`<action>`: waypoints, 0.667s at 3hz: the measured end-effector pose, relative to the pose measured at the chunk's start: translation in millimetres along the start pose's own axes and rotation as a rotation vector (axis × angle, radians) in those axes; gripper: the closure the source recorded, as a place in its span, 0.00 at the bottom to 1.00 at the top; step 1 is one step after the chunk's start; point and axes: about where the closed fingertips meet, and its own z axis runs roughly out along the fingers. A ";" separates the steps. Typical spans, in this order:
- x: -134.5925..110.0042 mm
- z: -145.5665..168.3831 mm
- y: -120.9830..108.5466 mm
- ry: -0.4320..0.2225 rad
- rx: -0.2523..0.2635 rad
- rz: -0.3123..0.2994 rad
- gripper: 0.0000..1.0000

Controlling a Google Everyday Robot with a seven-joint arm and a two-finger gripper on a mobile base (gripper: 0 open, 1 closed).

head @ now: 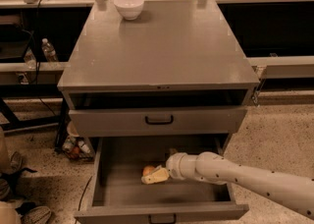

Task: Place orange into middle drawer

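Observation:
The orange (148,170) is a small round fruit low inside the open middle drawer (122,191), near the floor's middle. Only its upper left part shows. My gripper (155,175) reaches into the drawer from the right on a white arm, and its cream tip lies right against the orange. I cannot tell whether the orange rests on the drawer floor or is held just above it. The drawer is pulled far out, with its front rim (162,211) near the bottom of the view.
A shut shallower drawer with a black loop handle (158,119) sits above the open one. A white bowl (129,7) stands at the back left of the grey cabinet top (162,51). A water bottle (49,51) and clutter lie on the left.

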 end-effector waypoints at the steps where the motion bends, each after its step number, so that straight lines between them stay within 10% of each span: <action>1: 4.8 -38.2 -26.2 -0.034 0.080 0.056 0.00; 2: 7.7 -42.7 -29.4 -0.036 0.089 0.063 0.00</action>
